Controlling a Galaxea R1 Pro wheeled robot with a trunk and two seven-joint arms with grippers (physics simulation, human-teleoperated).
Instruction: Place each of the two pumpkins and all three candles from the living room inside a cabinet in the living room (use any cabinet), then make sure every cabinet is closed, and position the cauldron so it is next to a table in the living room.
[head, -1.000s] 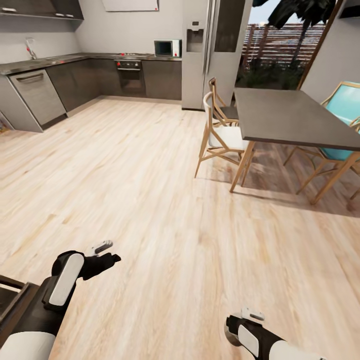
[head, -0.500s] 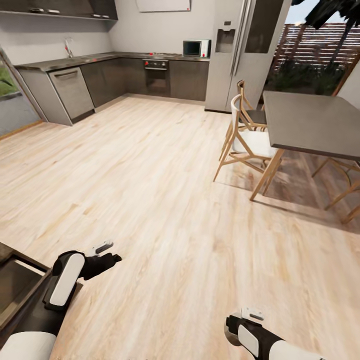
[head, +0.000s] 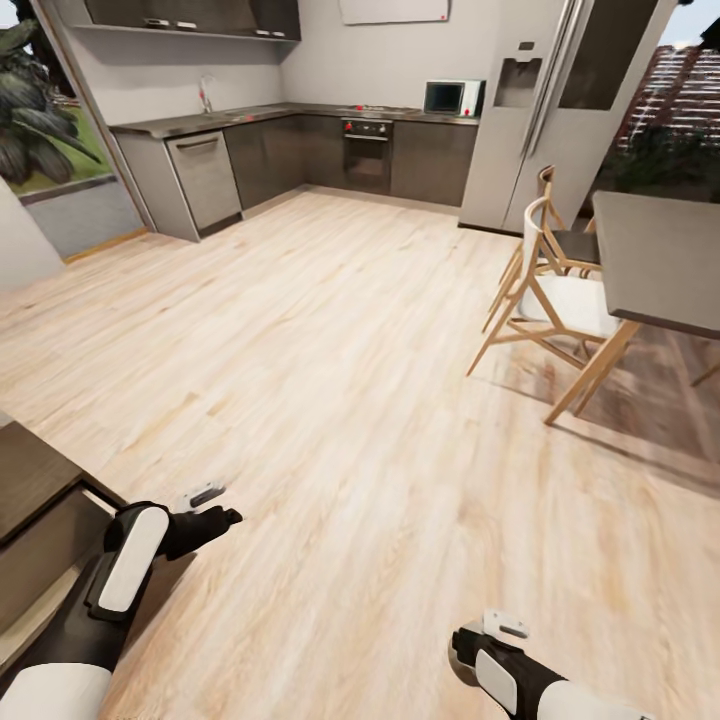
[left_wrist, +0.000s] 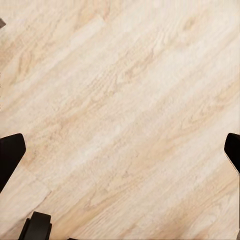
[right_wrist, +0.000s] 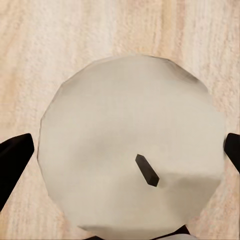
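Note:
A pale round candle (right_wrist: 125, 125) with a short dark wick sits between the fingers of my right gripper (right_wrist: 127, 150), seen from above against the wood floor. In the head view my right gripper (head: 468, 652) is low near the bottom edge, with the candle's grey edge (head: 458, 672) showing beside it. My left gripper (head: 218, 506) hangs open over bare floor, and its dark fingertips (left_wrist: 10, 155) have nothing between them. The dark-brown cabinet (head: 30, 475) juts in at the lower left, just beside my left arm. Pumpkins, cauldron and table are out of view.
A grey kitchen run with dishwasher (head: 205, 180), oven (head: 367, 155) and microwave (head: 452, 97) lines the far wall, next to a tall fridge (head: 520, 130). A dark dining table (head: 660, 265) with wooden chairs (head: 555, 290) stands at the right. Wide wood floor (head: 330, 380) lies ahead.
The whole head view has swung to the left, so the camera turned; the kitchen and dining table slid right and the cabinet came in at lower left. Both arms keep their pose.

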